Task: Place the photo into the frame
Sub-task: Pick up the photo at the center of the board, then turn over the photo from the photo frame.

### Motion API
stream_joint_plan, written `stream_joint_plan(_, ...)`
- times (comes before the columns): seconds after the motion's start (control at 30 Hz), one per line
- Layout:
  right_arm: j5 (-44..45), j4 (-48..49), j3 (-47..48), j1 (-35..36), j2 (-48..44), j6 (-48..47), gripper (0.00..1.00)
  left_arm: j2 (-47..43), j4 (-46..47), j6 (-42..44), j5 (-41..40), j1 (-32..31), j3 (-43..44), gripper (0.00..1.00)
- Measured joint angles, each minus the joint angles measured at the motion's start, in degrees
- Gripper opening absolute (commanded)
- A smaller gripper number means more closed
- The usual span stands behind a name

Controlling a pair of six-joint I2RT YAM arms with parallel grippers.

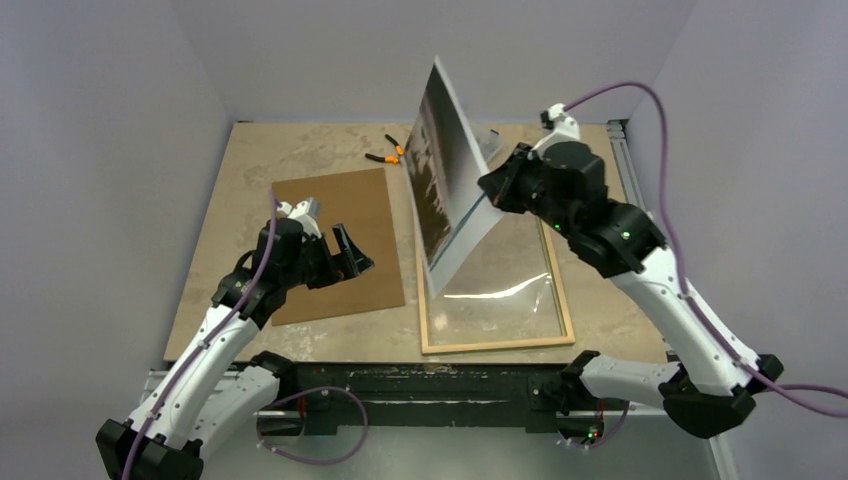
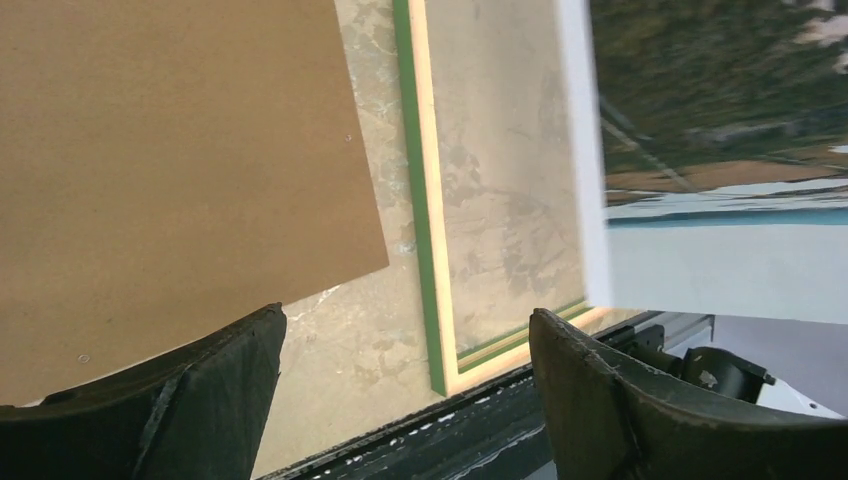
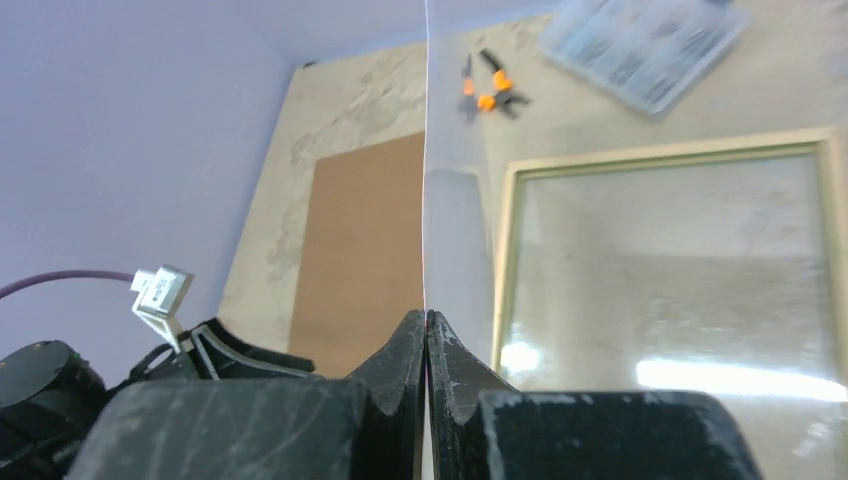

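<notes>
Between the right tool (image 3: 427, 328) tips — the photo (image 1: 440, 170), pinched by one edge, hangs tilted, lower edge clear above the frame (image 1: 497, 345), probably to hinge flat inside. To its left, the left tool (image 2: 405, 320) hangs spread and empty over the brown board (image 1: 350, 200).

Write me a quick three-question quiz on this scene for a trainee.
1. True or false: the photo lies flat inside the frame.
2. Which jaws clamp the photo: A left, B right, C neither?
3. Fill in: in the top view, the brown backing sheet lies to the frame's ____.

Key: 1 false, it is held up in the air, leaning over the pane; 2 B; 3 left.
</notes>
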Motion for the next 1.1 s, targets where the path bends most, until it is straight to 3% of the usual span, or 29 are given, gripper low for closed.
stream_joint_plan(0.17,9.7,-13.0,8.8,0.1,-1.7,-6.1,0.00,1.3,1.0,-1.0,1.6,-0.5,0.0,0.89)
stream_joint_plan(0.4,12.8,-21.2,8.6,0.3,1.8,-11.9,0.00,3.1,1.7,-2.0,2.8,-1.2,0.0,0.89)
stream_joint_plan(0.67,11.6,-19.8,2.5,13.5,13.0,-12.6,0.00,3.1,3.1,-4.0,3.5,-1.2,0.0,0.89)
stream_joint_plan(0.97,6.1,-9.3,-3.6,24.7,20.2,-12.3,0.00,1.6,2.9,-8.6,0.9,-1.2,-0.1,0.91)
stream_joint_plan(1.1,2.7,-3.6,-7.0,27.1,23.3,-10.8,0.14,1.3,3.0,-10.9,-0.7,-1.0,-1.4,0.91)
